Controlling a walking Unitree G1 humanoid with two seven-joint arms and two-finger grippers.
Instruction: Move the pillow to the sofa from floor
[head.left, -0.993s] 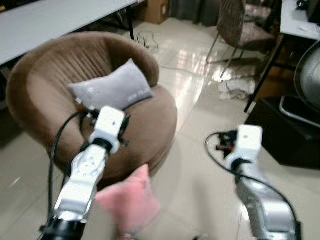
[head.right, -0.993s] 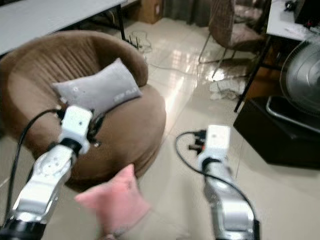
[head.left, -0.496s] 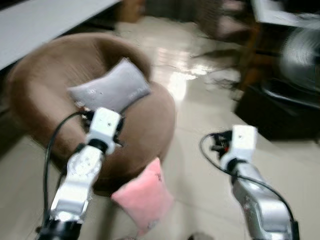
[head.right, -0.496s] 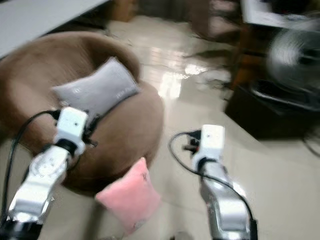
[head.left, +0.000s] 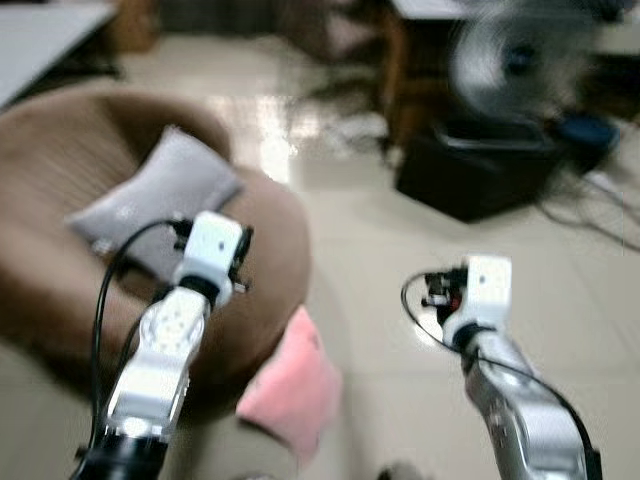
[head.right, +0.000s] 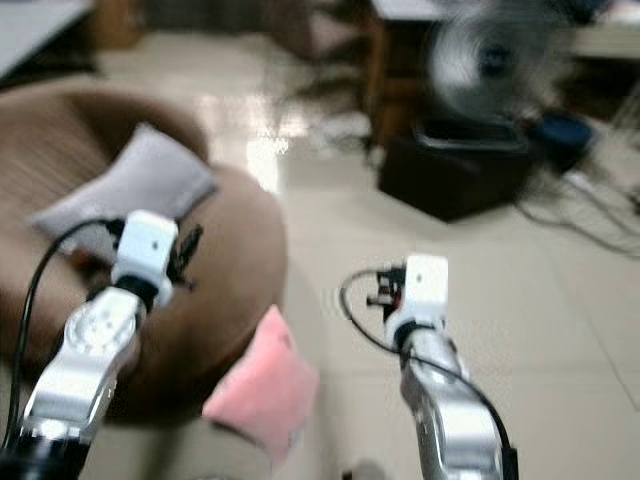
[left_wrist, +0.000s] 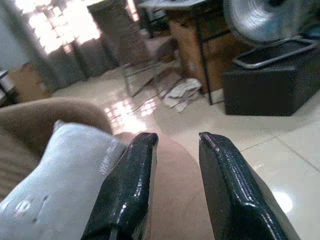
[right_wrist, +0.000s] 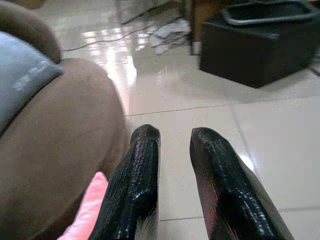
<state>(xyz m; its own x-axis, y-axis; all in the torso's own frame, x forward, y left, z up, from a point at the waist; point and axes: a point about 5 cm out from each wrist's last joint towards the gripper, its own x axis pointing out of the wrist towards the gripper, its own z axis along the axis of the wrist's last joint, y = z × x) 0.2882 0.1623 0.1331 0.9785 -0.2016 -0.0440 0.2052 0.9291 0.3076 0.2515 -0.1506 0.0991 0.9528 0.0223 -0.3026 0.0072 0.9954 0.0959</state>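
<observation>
A round sofa (head.left: 60, 250) in soft brown plush fills the left of the frame, a grey pillow (head.left: 150, 200) lying on its seat. The left gripper (left_wrist: 172, 165) hangs over the sofa's front edge, its glossy black fingers (left_wrist: 130, 190) slightly parted and holding nothing. The pink pillow (head.left: 295, 385), soft and squarish, lies at lower centre on the shiny cream tiled floor (head.left: 370, 250), against the sofa's base. At right, the right gripper (right_wrist: 172, 165) hovers over the tiles, fingers a little apart and empty. A black box (head.left: 470, 175) and a fan (head.left: 510, 60) stand at upper right, blurred
</observation>
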